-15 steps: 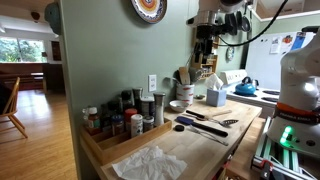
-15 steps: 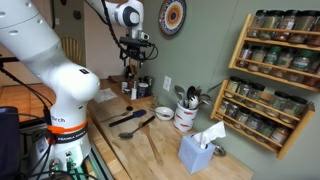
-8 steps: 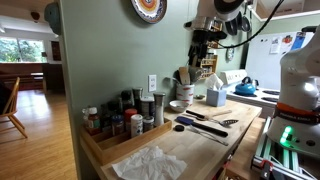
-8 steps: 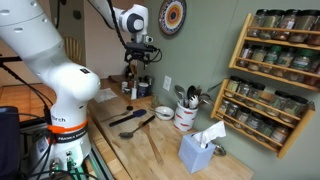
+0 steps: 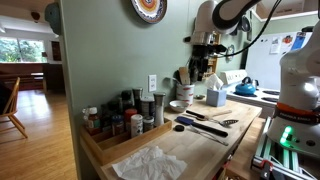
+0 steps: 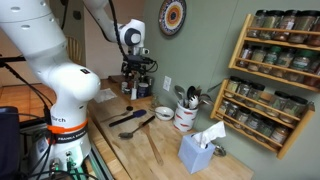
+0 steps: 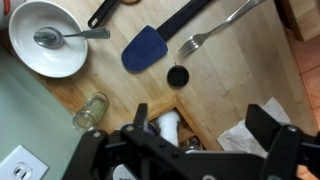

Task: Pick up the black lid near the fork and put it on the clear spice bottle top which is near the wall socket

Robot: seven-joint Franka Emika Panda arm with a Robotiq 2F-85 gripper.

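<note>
Gripper (image 7: 178, 135): empty, jaws spread wide. One dark finger sits at each side of the bottom of the wrist view. In both exterior views it hangs pointing down, well above the counter (image 5: 200, 62) (image 6: 136, 80).
Black lid (image 7: 177, 76): small round cap, flat on the wood counter (image 7: 250, 85). It's directly ahead of the gap btwn the fingers, not touched by them.
Fork (image 7: 215, 28): beyond the lid, toward the right-hand finger. Its tines point at the lid from just beside it, w/ a small gap.
Spatula (image 7: 146, 47): blue blade, black handle. It lies just past the lid, farther from the gripper and apart from it.
Clear spice bottle (image 7: 91, 110): upright, open top, seen from above. It's ahead of the left-hand finger, nearer the wall than the lid and apart from it.
Wall socket (image 7: 16, 162): white, at the near left-hand corner beside the gripper, on a green wall (image 7: 25, 110).
Bowl (image 7: 45, 38): white w/ a spoon (image 7: 66, 36) inside, far ahead on the left-hand side.
Under gripper: a white bottle (image 7: 168, 126) in a wood tray corner (image 7: 204, 128), w/ crumpled white paper (image 7: 238, 140) toward the right-hand finger.
</note>
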